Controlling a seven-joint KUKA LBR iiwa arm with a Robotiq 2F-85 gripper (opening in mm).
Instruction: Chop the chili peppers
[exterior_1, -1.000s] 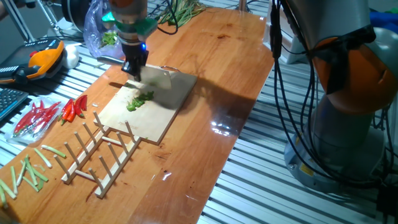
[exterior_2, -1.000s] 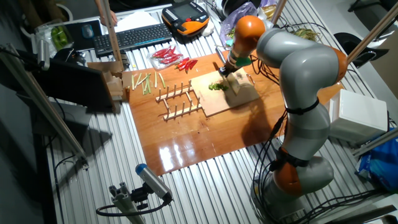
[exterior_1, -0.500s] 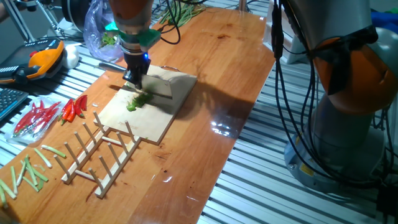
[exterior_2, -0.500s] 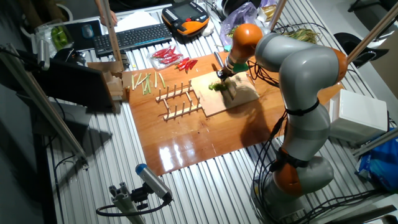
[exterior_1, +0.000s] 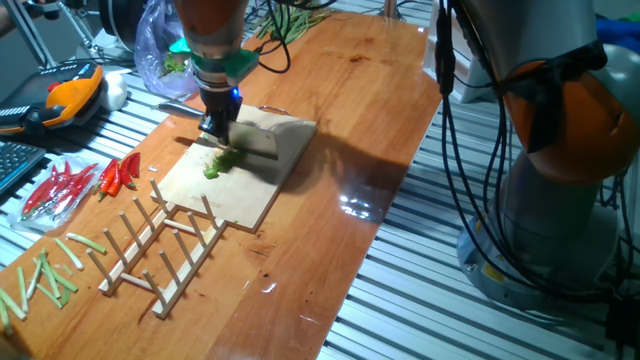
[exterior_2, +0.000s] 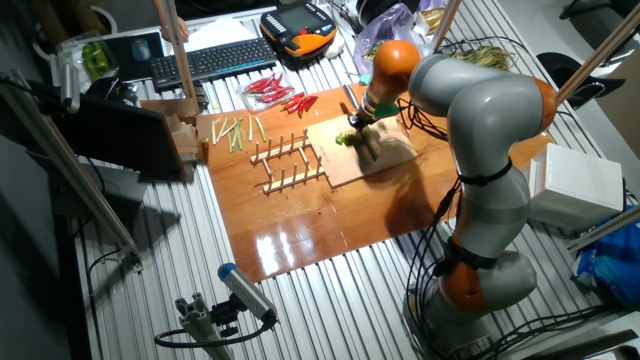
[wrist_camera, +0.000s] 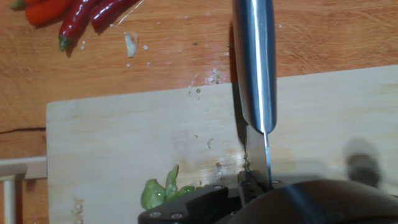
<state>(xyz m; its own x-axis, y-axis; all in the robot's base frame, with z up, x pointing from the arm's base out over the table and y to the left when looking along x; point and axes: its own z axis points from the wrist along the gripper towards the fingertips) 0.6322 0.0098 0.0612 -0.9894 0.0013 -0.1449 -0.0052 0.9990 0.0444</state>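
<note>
The grey-and-orange arm bends over the pale wooden cutting board (exterior_1: 245, 170); its black gripper (exterior_1: 214, 125), clamped on a steel knife (wrist_camera: 255, 68), stands above glossy green chili pieces (wrist_camera: 160, 191) on that board.

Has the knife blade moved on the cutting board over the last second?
Yes. The knife has swung down onto the cutting board by the green chili, held in the gripper.

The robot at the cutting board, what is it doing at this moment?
The arm's gripper holds a knife, blade edge down over the wooden cutting board. Small green chili peppers lie on the board beside the blade. Long red chilies wait on the table, off the board.
</note>
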